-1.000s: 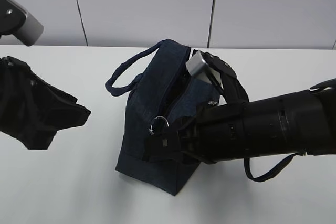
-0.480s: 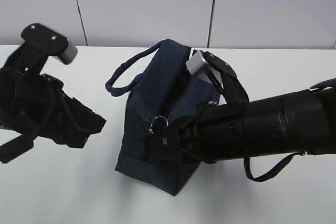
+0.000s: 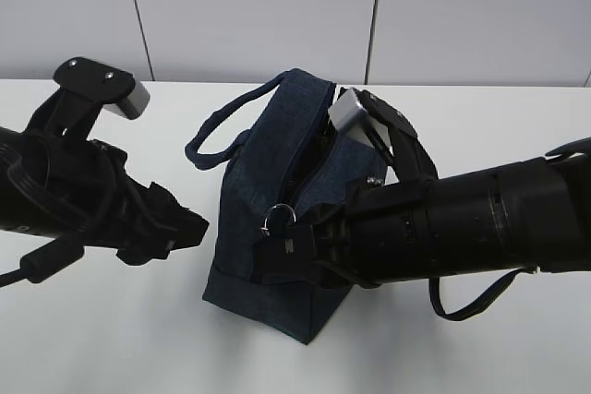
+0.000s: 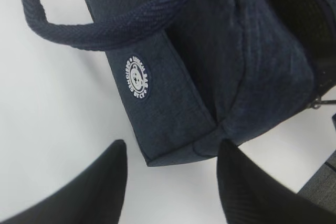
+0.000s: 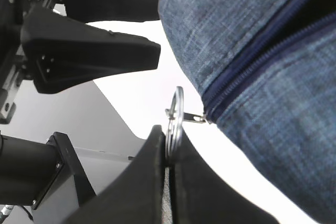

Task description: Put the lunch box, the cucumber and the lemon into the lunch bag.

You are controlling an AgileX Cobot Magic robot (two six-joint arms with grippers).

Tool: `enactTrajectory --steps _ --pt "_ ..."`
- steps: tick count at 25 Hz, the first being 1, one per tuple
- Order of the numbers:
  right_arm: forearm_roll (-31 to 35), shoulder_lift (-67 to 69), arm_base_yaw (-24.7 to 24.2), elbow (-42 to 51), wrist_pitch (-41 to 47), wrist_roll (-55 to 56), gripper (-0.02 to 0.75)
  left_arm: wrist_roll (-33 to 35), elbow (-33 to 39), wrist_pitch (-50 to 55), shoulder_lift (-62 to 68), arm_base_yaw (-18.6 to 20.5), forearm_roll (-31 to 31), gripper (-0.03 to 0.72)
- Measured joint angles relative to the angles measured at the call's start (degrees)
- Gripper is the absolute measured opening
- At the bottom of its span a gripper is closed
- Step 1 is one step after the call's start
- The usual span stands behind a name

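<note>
The dark navy lunch bag point(image 3: 268, 163) stands in the middle of the white table, its top zipper partly undone and dark inside. My right gripper point(image 5: 169, 132) is shut on the zipper's metal ring pull point(image 5: 176, 114) at the bag's near end point(image 3: 278, 217). My left gripper point(image 4: 172, 145) is open, one black finger on each side of the bag's lower left corner point(image 4: 178, 145) without touching it. The white round logo point(image 4: 137, 77) sits just beyond it. In the exterior view the left gripper point(image 3: 196, 224) is close to the bag's left side. Lunch box, cucumber and lemon are out of view.
One loop handle point(image 3: 214, 134) sticks out to the bag's left above the table point(image 3: 111, 339). A pale panelled wall point(image 3: 249, 6) closes off the back.
My left arm has swung in from the far left towards the bag's left side. The right arm and the bag have stayed put.
</note>
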Motion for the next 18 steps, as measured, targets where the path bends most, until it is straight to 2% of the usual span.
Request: enactTrajectory --steps 3,9,18 --pt "0.0 0.0 0.0 0.0 0.03 0.0 0.0 0.62 -0.52 0.87 0.0 0.0 -0.6 0.421" --pt "0.0 0.0 0.0 0.0 0.03 0.13 0.0 5.17 -2.74 3.6 0.0 0.0 -4.81 0.432" --pt "0.0 0.0 0.0 0.0 0.13 0.15 0.0 16.13 -3.19 4.34 3.79 0.0 -15.66 0.432"
